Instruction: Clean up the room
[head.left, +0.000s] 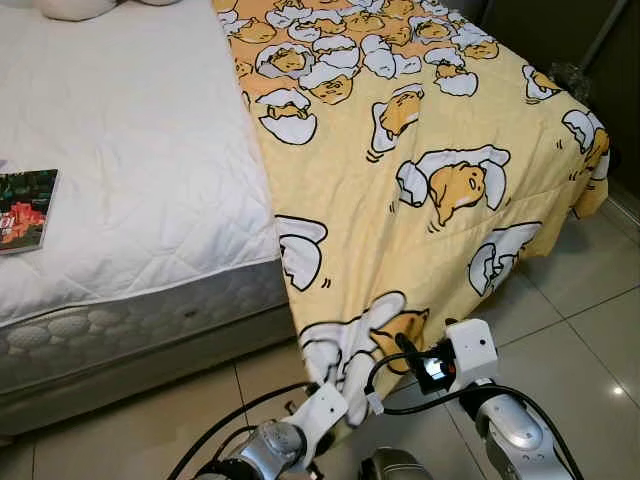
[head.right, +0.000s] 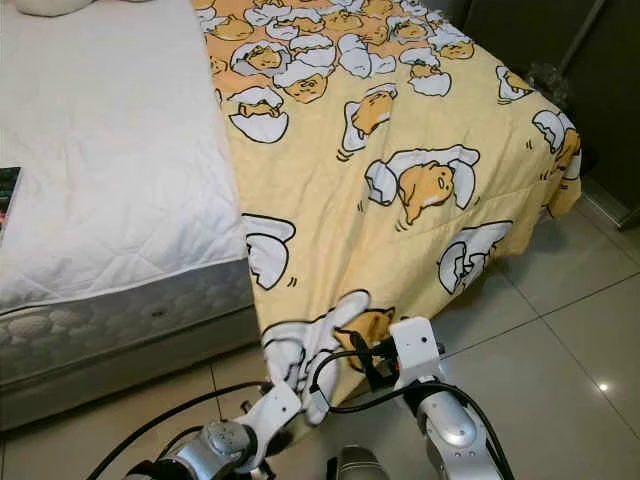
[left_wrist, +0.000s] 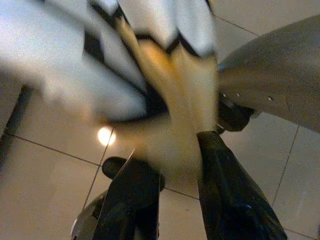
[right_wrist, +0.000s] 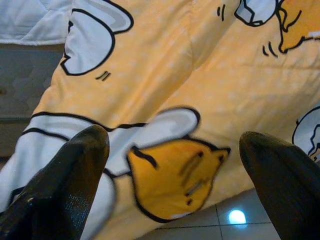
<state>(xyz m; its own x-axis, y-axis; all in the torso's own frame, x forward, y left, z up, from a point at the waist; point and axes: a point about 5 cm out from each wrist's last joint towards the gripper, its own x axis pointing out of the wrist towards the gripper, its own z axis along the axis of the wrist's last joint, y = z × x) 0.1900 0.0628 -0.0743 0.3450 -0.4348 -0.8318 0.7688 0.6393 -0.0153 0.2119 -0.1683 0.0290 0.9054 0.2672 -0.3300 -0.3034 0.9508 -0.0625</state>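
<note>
I'm at the foot corner of the bed (head.left: 120, 330), and the step in hand looks like bed-making: straightening the one yellow blanket (head.left: 420, 150) printed with cartoon eggs, which covers the right part of the mattress (head.left: 130, 170) and hangs off the near edge toward the tiled floor (head.left: 590, 330). My left end effector (left_wrist: 172, 175) is low at that hanging corner, and its wrist view shows blurred yellow and white cloth bunched between the two black fingers (left_wrist: 227, 195), so I judge it closed on the blanket's corner. My right end effector (right_wrist: 172, 165) sits just beside it, fingers spread wide with nothing between them, pointed at the drooping fabric. Next, I reckon, the right needs to close on the hem a little farther along so both ends of the edge are held, then the two can draw the blanket across the bare white mattress; the risk is the thin cloth slipping out of a shallow pinch. The count: one blanket, one mattress, one book (head.left: 25, 210) lying at the left edge of the bed, and one pale pillow (head.left: 75, 8) at the top.
</note>
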